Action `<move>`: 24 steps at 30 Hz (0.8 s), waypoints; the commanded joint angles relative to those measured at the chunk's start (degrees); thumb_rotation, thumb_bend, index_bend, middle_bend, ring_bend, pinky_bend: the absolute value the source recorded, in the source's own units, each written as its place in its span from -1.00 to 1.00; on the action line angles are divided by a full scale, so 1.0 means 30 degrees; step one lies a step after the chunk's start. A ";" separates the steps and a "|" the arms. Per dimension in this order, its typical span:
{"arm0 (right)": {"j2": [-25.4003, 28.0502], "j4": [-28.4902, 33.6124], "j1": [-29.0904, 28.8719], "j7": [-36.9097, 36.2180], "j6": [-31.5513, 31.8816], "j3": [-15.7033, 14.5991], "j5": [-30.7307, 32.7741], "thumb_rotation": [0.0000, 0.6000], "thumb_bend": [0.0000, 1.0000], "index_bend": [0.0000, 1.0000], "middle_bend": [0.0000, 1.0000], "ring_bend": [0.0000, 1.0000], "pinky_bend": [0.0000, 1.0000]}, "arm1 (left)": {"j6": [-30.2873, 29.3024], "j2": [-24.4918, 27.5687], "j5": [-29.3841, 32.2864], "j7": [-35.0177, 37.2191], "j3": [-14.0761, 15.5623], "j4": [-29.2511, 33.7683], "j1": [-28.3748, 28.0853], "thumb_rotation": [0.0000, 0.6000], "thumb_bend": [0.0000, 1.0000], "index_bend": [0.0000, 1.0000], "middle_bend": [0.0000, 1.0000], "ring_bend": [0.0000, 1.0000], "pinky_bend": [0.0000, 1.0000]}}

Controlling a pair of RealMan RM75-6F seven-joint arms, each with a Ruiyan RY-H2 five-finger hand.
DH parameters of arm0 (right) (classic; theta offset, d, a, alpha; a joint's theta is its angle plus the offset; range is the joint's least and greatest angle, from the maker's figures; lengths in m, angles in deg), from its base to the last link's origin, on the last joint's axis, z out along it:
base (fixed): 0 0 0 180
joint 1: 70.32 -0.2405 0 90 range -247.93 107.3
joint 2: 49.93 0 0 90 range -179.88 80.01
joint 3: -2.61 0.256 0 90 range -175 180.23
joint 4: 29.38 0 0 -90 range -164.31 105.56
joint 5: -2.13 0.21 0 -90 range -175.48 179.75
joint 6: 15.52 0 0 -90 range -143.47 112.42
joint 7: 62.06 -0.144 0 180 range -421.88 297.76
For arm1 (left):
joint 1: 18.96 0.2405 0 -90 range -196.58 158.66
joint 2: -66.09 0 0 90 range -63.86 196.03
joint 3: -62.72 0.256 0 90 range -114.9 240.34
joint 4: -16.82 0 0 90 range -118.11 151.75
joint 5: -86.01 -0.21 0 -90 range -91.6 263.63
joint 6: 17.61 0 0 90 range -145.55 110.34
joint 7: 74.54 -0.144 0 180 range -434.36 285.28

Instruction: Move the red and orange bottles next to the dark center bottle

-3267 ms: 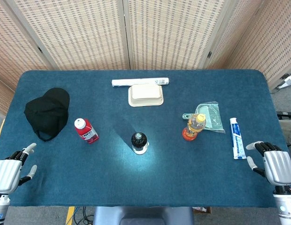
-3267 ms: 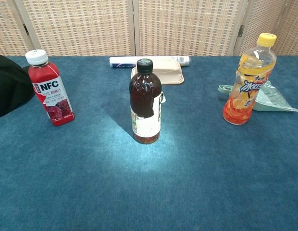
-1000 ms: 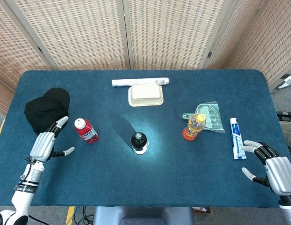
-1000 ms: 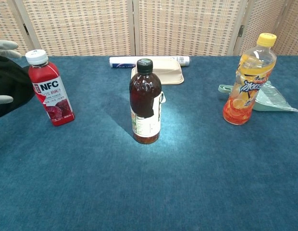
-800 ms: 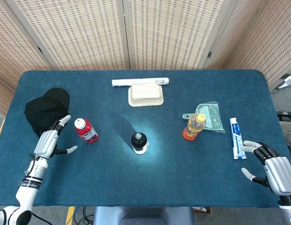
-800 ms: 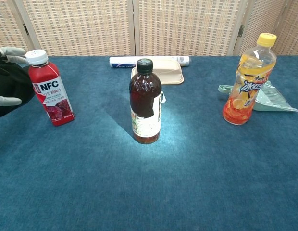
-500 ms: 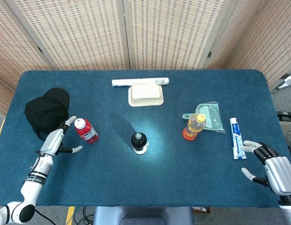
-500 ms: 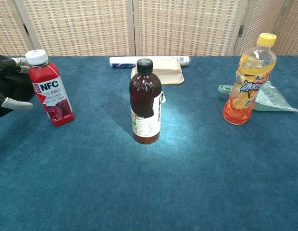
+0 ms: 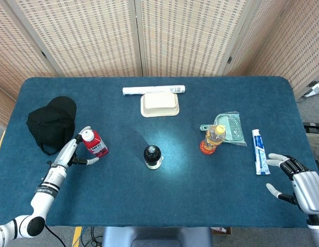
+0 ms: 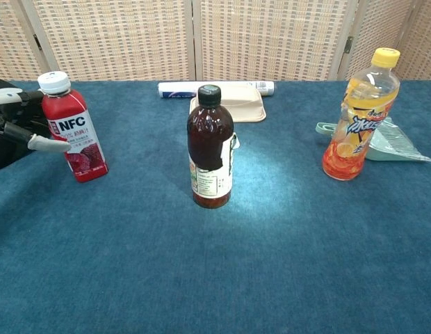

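The red NFC bottle (image 9: 95, 144) (image 10: 71, 127) stands upright at the left of the blue table (image 9: 175, 195). My left hand (image 9: 76, 147) (image 10: 22, 120) reaches it from the left, its fingers spread, one behind the bottle's neck and the thumb at its front; a closed grip does not show. The dark bottle (image 9: 152, 156) (image 10: 210, 147) stands in the middle. At the right stands the orange bottle (image 9: 213, 139) (image 10: 359, 115). My right hand (image 9: 302, 187) hovers open at the front right corner, apart from everything, and shows only in the head view.
A black cap (image 9: 51, 123) (image 10: 7, 136) lies just left of the red bottle. A white lidded box (image 9: 159, 104) and a rolled white tube (image 9: 153, 90) lie at the back centre. A green dustpan in clear plastic sits behind the orange bottle, a toothpaste tube (image 9: 259, 151) to its right.
My left hand has moved right, from beside the cap up to the red bottle, and its fingers now bracket it. The bottles have stayed put and my right hand has risen and shifted a little.
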 commanded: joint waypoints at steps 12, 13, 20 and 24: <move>-0.0093 -0.0092 -0.0002 -0.0064 0.0050 0.0078 0.0005 1.00 -0.60 -0.33 -0.48 -0.58 -0.18 | 0.0494 -0.0382 0.0783 0.0687 -0.0325 0.0006 -0.0363 1.00 -0.89 -0.87 -0.82 -0.90 -0.77; -0.0094 -0.0093 -0.0006 -0.0065 0.0036 0.0073 0.0002 1.00 -0.60 -0.33 -0.48 -0.58 -0.18 | 0.0462 -0.0422 0.0902 0.0582 -0.0327 -0.0041 -0.0386 1.00 -0.89 -0.87 -0.83 -0.90 -0.77; -0.0121 -0.0059 0.0012 0.0010 0.0080 0.0047 -0.0111 1.00 -0.60 -0.33 -0.48 -0.58 -0.18 | 0.0266 -0.0834 0.2354 -0.0585 -0.0464 -0.0392 -0.0729 1.00 -0.89 -0.96 -0.96 -0.90 -0.77; -0.0137 -0.0060 0.0034 0.0056 0.0128 0.0049 -0.0139 1.00 -0.60 -0.34 -0.48 -0.58 -0.18 | 0.0016 -0.0974 0.3135 -0.1261 -0.0535 -0.0329 -0.0842 1.00 -0.89 -0.96 -0.96 -0.86 -0.76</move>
